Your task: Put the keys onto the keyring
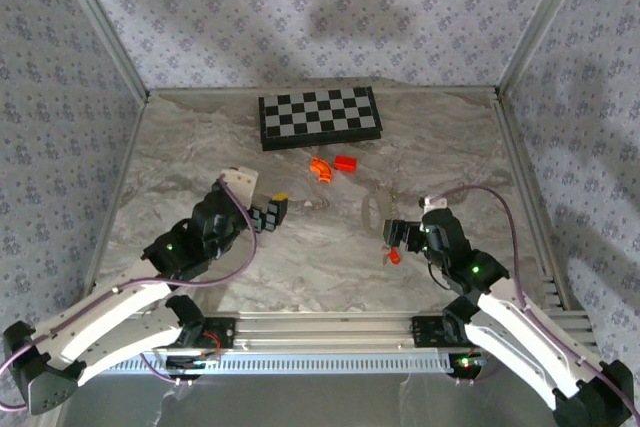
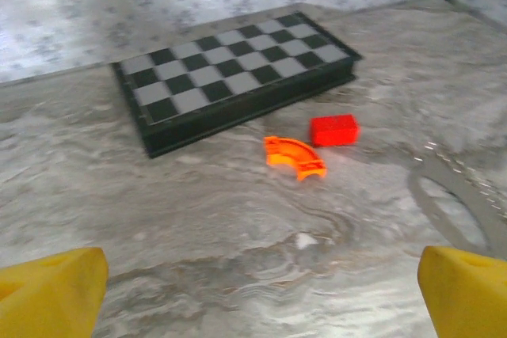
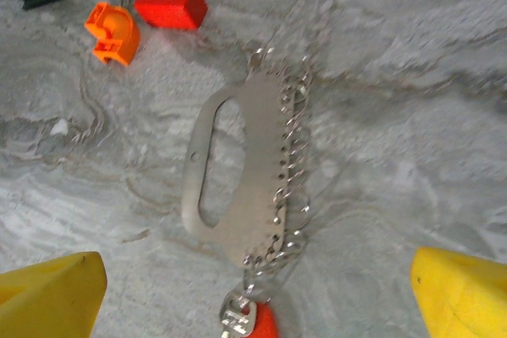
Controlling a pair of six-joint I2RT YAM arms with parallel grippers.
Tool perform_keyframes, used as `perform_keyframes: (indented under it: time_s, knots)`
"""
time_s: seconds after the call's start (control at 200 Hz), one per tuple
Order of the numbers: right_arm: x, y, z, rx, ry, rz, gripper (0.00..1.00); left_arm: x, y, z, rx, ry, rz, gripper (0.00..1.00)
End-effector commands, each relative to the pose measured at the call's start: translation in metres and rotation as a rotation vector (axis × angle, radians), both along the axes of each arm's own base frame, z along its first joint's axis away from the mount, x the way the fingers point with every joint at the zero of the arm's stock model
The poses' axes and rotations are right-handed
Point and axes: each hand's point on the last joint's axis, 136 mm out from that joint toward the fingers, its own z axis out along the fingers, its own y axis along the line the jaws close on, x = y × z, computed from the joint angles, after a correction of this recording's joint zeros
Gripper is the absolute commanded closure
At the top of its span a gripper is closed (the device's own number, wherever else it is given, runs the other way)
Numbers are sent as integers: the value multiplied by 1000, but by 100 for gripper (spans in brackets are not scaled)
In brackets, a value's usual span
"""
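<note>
Keyring and key on a marbled grey table (image 1: pixel 200 157): the keyring (image 3: pixel 249 156) is seen lying flat between the two arms, nearer the right one. It is shown by the right wrist camera as a thin, pale metal plate, cut through by a long oval slot, with a row of small wire loops strung along one edge. A single key (image 3: pixel 247 320) is found at the plate's near end, touching the last loops. It is a small silvery piece with a red-orange cap. Whether it is threaded onto a loop cannot be told. From above, the key is seen as a red-orange speck beside the tip of the right gripper (image 1: pixel 398 235), with the keyring just beyond.

The right gripper is held low over the key, its yellow fingertips (image 3: pixel 47 294) spread wide to either side, and nothing is grasped. The left gripper (image 1: pixel 275 209) is likewise spread wide and empty, its yellow fingertips (image 2: pixel 47 290) set at the frame's lower corners, and it is placed well to the left of the keyring.

Farther back, an orange curved piece (image 1: pixel 321 169) and a red block (image 1: pixel 345 162) are set side by side, just in front of a folded checkerboard (image 1: pixel 320 117) near the back wall.
</note>
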Motion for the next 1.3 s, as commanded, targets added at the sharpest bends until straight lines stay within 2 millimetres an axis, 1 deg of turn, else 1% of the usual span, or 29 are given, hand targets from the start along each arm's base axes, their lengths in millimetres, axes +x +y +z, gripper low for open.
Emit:
perform_keyframes:
  time_s: [0.0, 0.025, 0.195, 0.3, 0.4, 0.515, 0.62, 0.715, 0.87, 1.0, 1.154, 1.294]
  knots:
    - [13, -18, 27, -72, -104, -57, 0, 8, 39, -10, 44, 9, 194, 1]
    - [15, -21, 30, -78, -119, -69, 0, 9, 47, -12, 54, 4, 233, 0]
    - [25, -48, 51, -142, -189, -176, 0, 13, 83, -19, 81, -41, 393, 0]
    - [28, -64, 60, -175, -233, -236, 1, 17, 98, -25, 82, -42, 444, 1]
    - [32, -79, 61, -192, -274, -290, 0, 19, 117, -33, 143, -50, 532, 0]
    - [35, -93, 56, -170, -303, -343, 0, 22, 142, -42, 199, -53, 644, 0]
    - [37, -104, 49, -173, -314, -371, 0, 24, 157, -47, 227, -60, 715, 1]
    - [40, -112, 43, -176, -331, -396, 0, 27, 163, -54, 231, -59, 744, 1]
    - [46, -106, 34, -214, -399, -312, 0, 32, 168, -68, 252, -58, 745, 1]
    - [48, -107, 30, -282, -441, -284, 0, 38, 172, -69, 239, -65, 741, 0]
    - [46, -114, 15, -330, -405, -297, 0, 42, 184, -78, 232, -47, 767, 1]
    - [50, -115, 3, -325, -371, -301, 0, 47, 187, -94, 220, -37, 751, 1]
